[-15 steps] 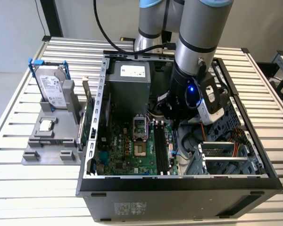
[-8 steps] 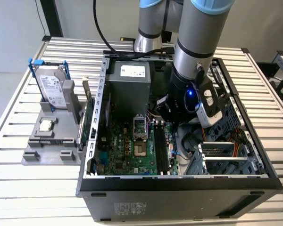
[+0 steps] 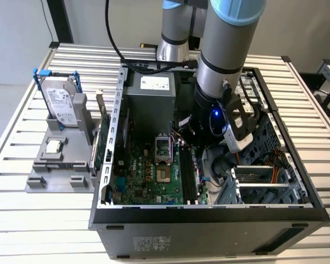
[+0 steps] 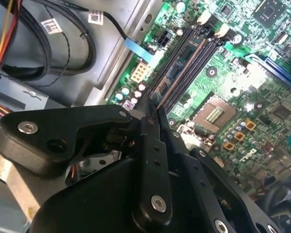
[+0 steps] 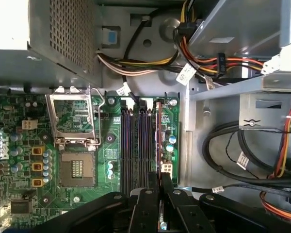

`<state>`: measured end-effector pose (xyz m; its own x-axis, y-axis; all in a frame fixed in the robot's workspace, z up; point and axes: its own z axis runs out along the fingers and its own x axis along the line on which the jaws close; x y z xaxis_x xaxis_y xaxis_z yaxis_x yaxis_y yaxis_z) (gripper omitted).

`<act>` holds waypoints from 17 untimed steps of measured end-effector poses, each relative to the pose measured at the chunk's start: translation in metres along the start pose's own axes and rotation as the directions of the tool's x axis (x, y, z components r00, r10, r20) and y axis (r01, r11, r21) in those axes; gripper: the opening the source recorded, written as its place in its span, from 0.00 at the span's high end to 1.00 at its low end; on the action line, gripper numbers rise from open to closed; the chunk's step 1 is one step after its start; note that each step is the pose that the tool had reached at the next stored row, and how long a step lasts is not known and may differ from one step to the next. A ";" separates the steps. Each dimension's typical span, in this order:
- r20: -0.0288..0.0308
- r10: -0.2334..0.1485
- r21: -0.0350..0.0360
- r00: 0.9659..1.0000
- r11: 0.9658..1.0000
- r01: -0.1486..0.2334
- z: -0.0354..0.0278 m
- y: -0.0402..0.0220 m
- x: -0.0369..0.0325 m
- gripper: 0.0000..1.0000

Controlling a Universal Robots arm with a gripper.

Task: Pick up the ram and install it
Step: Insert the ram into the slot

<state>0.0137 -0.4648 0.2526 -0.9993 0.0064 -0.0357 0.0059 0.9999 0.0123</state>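
Standing edge-on over the black memory slots [image 5: 136, 145], the ram [image 5: 159, 141] shows as a thin strip with a reddish edge, lined up with the slot nearest the case's inner wall. In the second wrist view it runs as a narrow line [image 4: 177, 73] along the slots [image 4: 194, 63] toward their white latches. The hand [image 5: 159, 187] is closed on the ram, its two black fingers [image 4: 153, 145] pinching the stick's near end between them; whether the stick is fully seated cannot be told. Beside the slots lies the green motherboard [image 5: 19, 160] with its open processor socket [image 5: 77, 167] and the raised metal socket frame [image 5: 72, 119]. Bundled cables [image 5: 203, 53] run past the drive cage. In the exterior view the arm [image 3: 231, 60] reaches down into the open computer case [image 3: 209, 220], which sits on a slatted surface [image 3: 22, 220]. To the exterior view's left of the case, a grey holder [image 3: 60, 165] carries a hard drive [image 3: 60, 102] with blue clips, standing tilted.
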 end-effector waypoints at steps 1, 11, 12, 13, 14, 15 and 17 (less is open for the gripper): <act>0.000 0.000 0.000 1.000 1.000 0.000 0.0018 -0.0001 0.0001 1.00; 0.000 -0.002 0.000 1.000 1.000 0.002 0.0158 -0.0047 0.0014 1.00; 0.000 -0.002 0.000 1.000 1.000 0.002 0.0161 -0.0051 0.0015 1.00; 0.000 -0.002 0.000 1.000 1.000 0.002 0.0165 -0.0053 0.0016 1.00; 0.000 -0.003 0.000 1.000 1.000 0.003 0.0170 -0.0054 0.0020 1.00; 0.000 -0.003 0.000 1.000 1.000 0.003 0.0175 -0.0056 0.0024 1.00; 0.000 -0.004 0.000 1.000 1.000 0.004 0.0190 -0.0060 0.0027 1.00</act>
<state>0.0116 -0.4706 0.2335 -0.9994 0.0020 -0.0357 0.0016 0.9999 0.0124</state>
